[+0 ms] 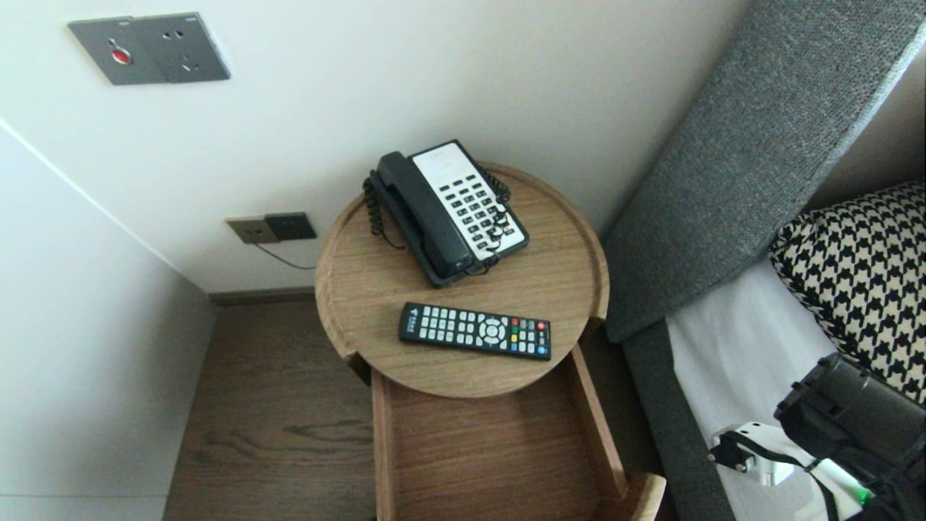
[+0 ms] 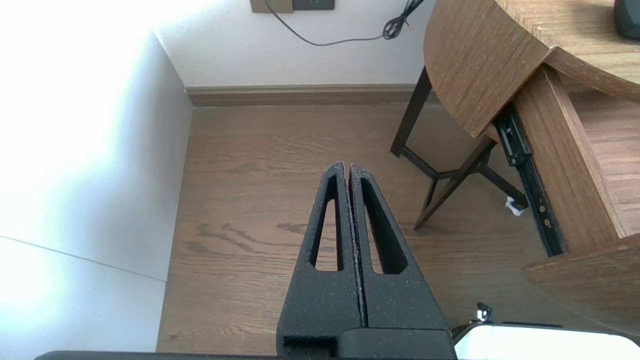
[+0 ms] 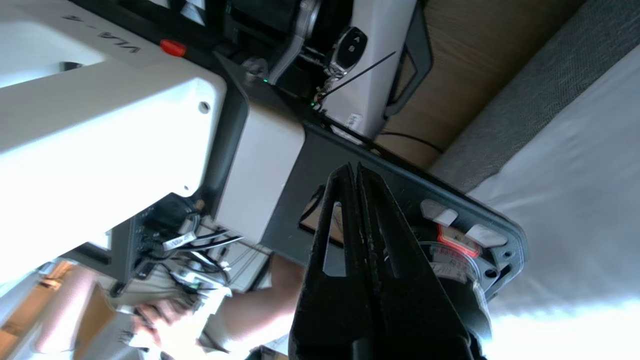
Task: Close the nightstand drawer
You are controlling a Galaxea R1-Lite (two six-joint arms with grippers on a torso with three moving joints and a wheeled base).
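Observation:
A black remote control lies near the front edge of a round wooden bedside table. Behind it stands a black and white desk telephone with a coiled cord. Under the tabletop a wooden drawer is pulled out and looks empty. My left gripper hangs shut over the wooden floor, left of the table's legs, holding nothing. My right gripper is shut and empty, pointing back at my own body and base. Part of the right arm shows at the lower right, over the bed.
A bed with a grey headboard, white sheet and houndstooth pillow stands right of the table. Wall sockets with a cable sit behind the table's left side. A white wall closes the left. A person's arm shows behind my base.

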